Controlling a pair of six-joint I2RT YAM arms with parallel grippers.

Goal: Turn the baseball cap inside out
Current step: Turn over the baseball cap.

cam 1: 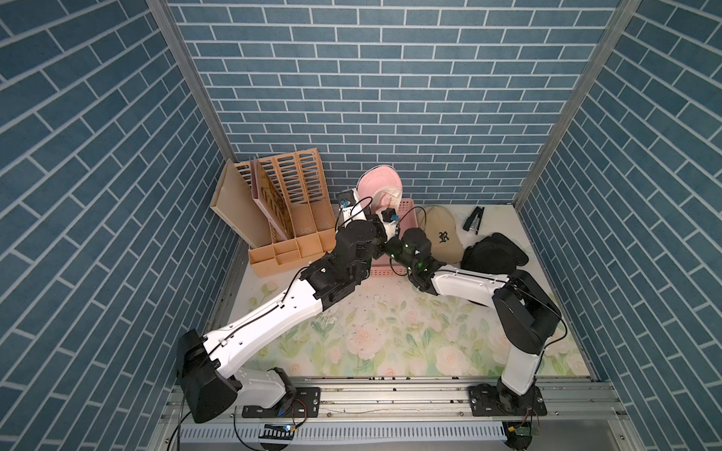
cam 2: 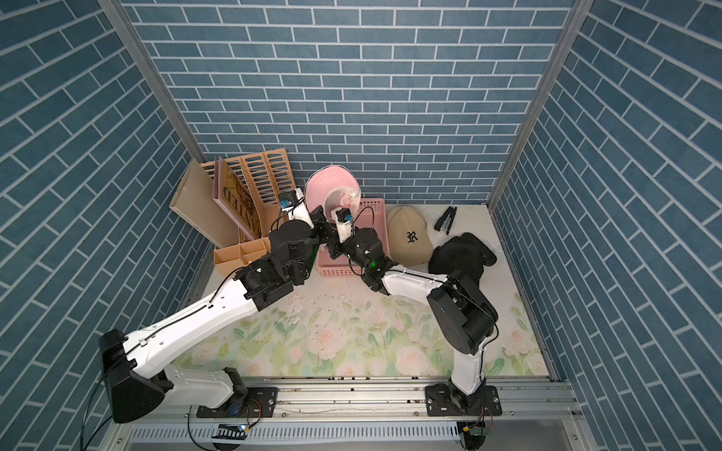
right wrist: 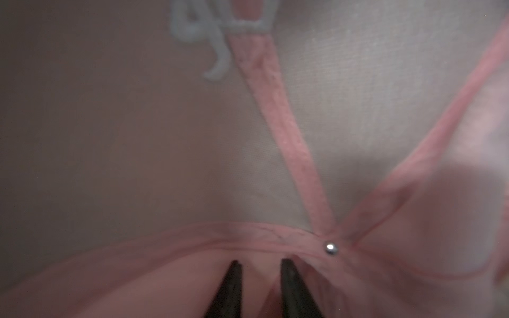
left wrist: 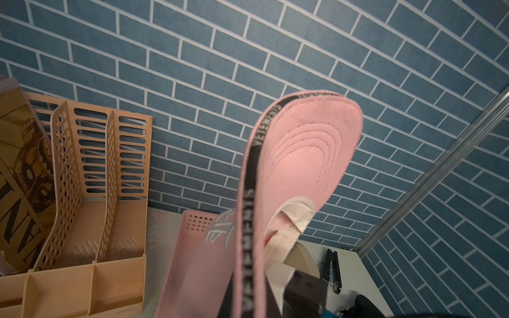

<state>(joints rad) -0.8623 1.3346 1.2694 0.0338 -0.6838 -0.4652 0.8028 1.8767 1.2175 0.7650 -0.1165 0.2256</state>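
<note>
ARMS: both being stretched toward the back wall, wrists close together above the pink basket [cam 1: 408,209] | CAP: pink baseball cap [cam 1: 379,181] being held aloft, brim upward | LEFT: cap's rim being pinched by the pressed-together left end effector [cam 1: 366,206] | RIGHT: right end effector [right wrist: 260,264] being held slightly spread inside the crown lining.

Baseball cap [cam 1: 379,183] above basket [cam 1: 407,211]; organizer [cam 1: 308,195] left, stapler [cam 1: 474,220] right.

Pink baseball cap [cam 1: 379,181], tan cap [cam 1: 437,218] with black letter, pink basket [cam 2: 379,234], blue brick walls [cam 1: 390,78], floral table [cam 1: 390,343]
</note>
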